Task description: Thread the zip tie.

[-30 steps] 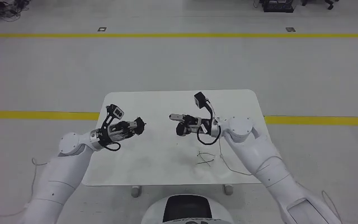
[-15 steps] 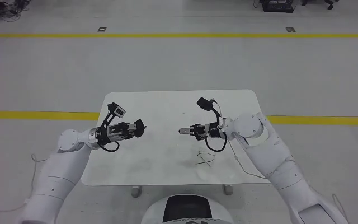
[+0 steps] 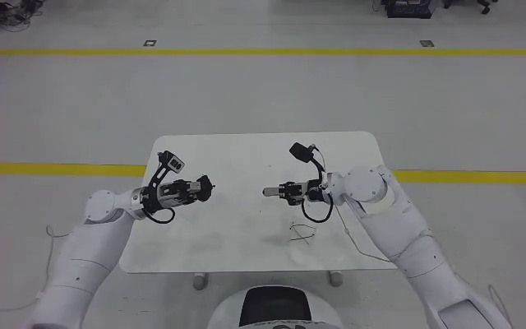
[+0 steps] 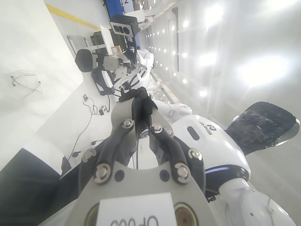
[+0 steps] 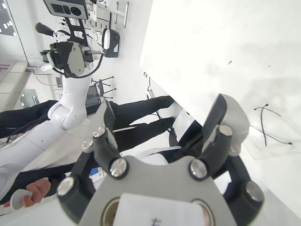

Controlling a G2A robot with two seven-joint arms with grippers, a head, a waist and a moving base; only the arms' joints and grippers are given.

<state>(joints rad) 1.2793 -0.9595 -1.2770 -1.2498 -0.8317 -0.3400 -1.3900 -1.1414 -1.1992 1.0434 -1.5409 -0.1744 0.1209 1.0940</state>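
My left gripper (image 3: 208, 185) hovers over the left half of the white table (image 3: 246, 152), pointing toward the other arm. In the left wrist view its fingers (image 4: 141, 105) are pressed together on a thin black zip tie (image 4: 136, 147) that runs back between them. My right gripper (image 3: 267, 192) faces it from the table's middle, a short gap away. The right wrist view shows this gripper (image 5: 162, 103) open, its jaws wide apart with nothing between them. Across the gap, the right gripper (image 4: 90, 71) also appears in the left wrist view.
Loose black zip ties (image 3: 302, 232) lie crossed on the table near its front edge, below the right gripper; they sit on a clear sheet (image 5: 270, 128). The table's near edge and rounded corner lie close by.
The right gripper pulled back from the left one and moved toward the front of the table, then held still. The left gripper has barely shifted.
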